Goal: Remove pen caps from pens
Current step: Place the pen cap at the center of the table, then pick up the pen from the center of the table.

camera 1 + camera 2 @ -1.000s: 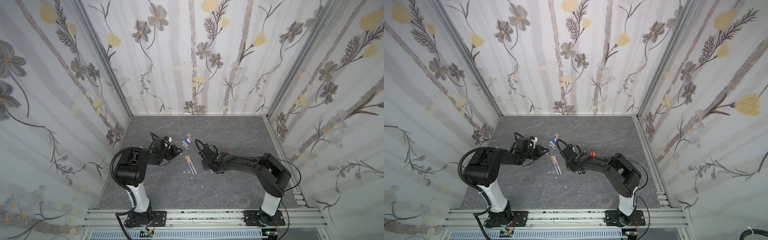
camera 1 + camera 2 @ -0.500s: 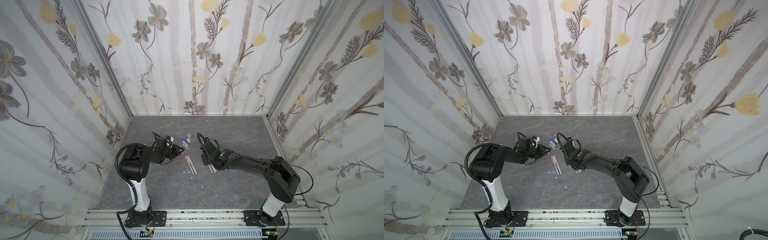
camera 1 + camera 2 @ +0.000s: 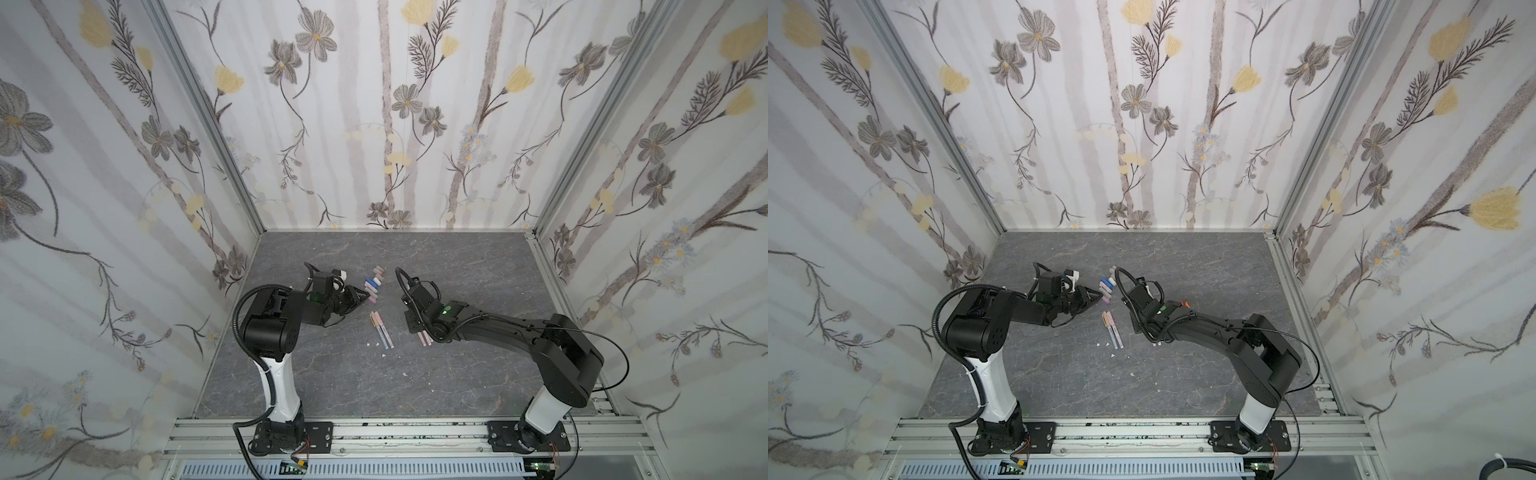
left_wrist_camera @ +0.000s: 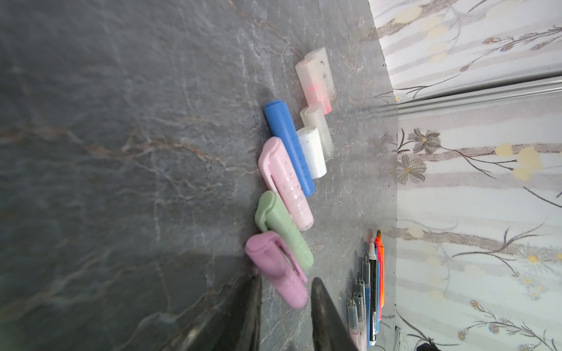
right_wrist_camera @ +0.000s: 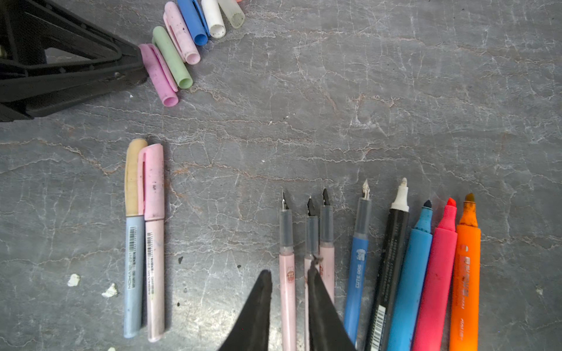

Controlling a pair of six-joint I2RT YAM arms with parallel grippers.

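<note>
Left gripper (image 4: 286,281) has parted its jaws slightly, leaving the purple cap (image 4: 275,269) lying between the tips at the end of the caps (image 3: 372,284), so another pen is done; in a top view two capped pens (image 3: 381,330) wait at 6 o'clock of the caps. Right gripper (image 5: 289,272) has swung to the bare pens (image 5: 359,258) (3 o'clock of that pair), jaws narrow and raised above the pink pens, which lie on the table.

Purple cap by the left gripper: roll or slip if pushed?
Round tube with a side clip: the purple cap probably rolls only until the clip catches. Open-ended, so hollow and likely light; may skid. It touches the green cap, so a push probably shifts both.
</note>
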